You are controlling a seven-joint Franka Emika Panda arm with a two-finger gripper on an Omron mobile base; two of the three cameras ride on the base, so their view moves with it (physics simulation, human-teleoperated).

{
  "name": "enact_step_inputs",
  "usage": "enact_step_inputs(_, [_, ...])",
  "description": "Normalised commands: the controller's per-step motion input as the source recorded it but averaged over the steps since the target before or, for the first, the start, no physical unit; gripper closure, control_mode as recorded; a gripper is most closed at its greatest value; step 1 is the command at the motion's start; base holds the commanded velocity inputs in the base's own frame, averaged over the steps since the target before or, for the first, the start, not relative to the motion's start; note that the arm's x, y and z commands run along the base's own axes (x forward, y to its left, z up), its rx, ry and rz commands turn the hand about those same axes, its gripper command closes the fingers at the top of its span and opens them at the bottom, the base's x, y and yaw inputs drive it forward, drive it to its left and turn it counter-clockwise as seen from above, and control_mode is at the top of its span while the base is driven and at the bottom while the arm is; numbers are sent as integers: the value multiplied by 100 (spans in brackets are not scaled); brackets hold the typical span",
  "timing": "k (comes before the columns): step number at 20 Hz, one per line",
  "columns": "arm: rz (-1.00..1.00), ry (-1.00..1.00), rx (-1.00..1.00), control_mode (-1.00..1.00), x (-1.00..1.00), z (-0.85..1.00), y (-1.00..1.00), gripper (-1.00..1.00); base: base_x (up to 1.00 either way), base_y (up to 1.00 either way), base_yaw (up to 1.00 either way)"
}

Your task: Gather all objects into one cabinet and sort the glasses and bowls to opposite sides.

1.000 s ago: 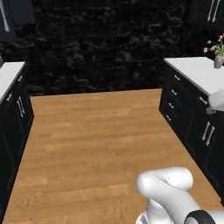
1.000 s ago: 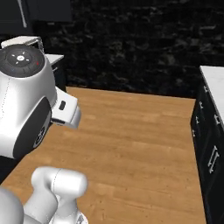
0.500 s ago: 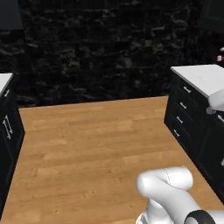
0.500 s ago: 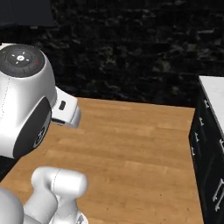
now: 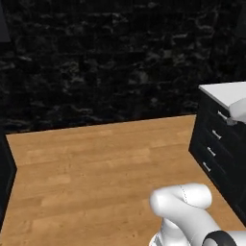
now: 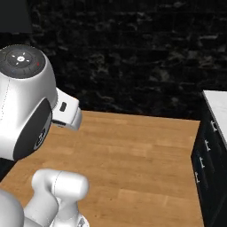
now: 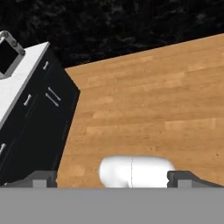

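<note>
gripper gaping wide, gripping nothing, facing wood floor; drawer unit lying beside, toward hand view's left; mugs, bowls, cabinet direction undeterminable.

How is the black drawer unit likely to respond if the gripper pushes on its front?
The drawer unit probably stays put: it stands on the wooden floor under a white countertop, so it looks heavy and rigid. Its small white pulls suggest drawers that likely slide out only when pulled.
</note>
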Motion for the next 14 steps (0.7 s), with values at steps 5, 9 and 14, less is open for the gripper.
enact_step_inputs(5, [0,0,0,100,0,0,0,-100,100,0,-7])
enact_step_inputs(9, [0,0,0,100,0,0,0,-100,100,0,-1])
enact_step_inputs(14, [0,0,0,100,0,0,0,-100,84,0,1])
